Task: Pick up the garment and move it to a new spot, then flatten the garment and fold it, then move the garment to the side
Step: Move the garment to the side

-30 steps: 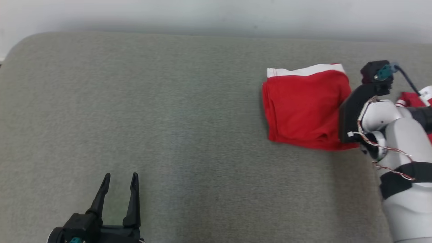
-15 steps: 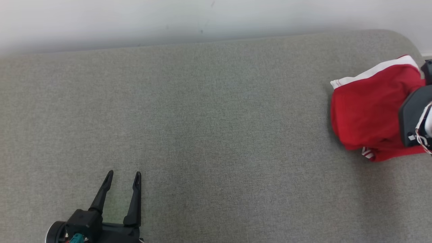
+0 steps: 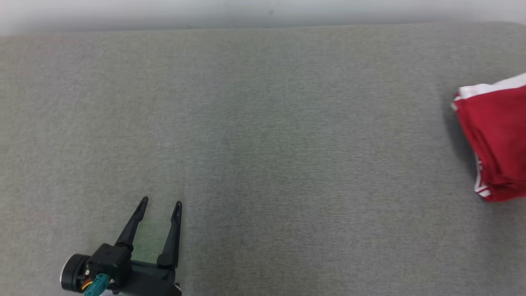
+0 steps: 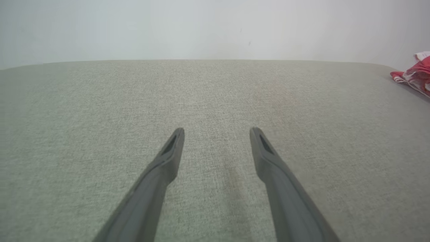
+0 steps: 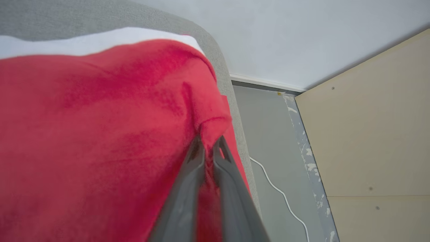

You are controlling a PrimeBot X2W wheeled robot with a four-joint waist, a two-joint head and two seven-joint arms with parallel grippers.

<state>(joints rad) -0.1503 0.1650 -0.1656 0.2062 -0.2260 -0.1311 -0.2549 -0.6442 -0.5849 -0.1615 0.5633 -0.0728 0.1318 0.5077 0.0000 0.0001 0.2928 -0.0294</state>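
Observation:
The garment is red with a white band, folded, at the far right edge of the grey padded surface in the head view. In the right wrist view my right gripper is shut on a pinched fold of the garment, close to the surface's rounded corner. A small piece of the garment shows at the far right of the left wrist view. My left gripper stands open at the lower left with nothing between its fingers, far from the garment; the left wrist view shows the gripper just above bare fabric.
A pale wall runs behind the surface. Past the surface's right corner, the right wrist view shows grey floor with a white cable and a beige panel.
I have carried the garment to the right, so it sits farther right in the picture and the right arm has left the view. The left gripper stays open but has moved a little.

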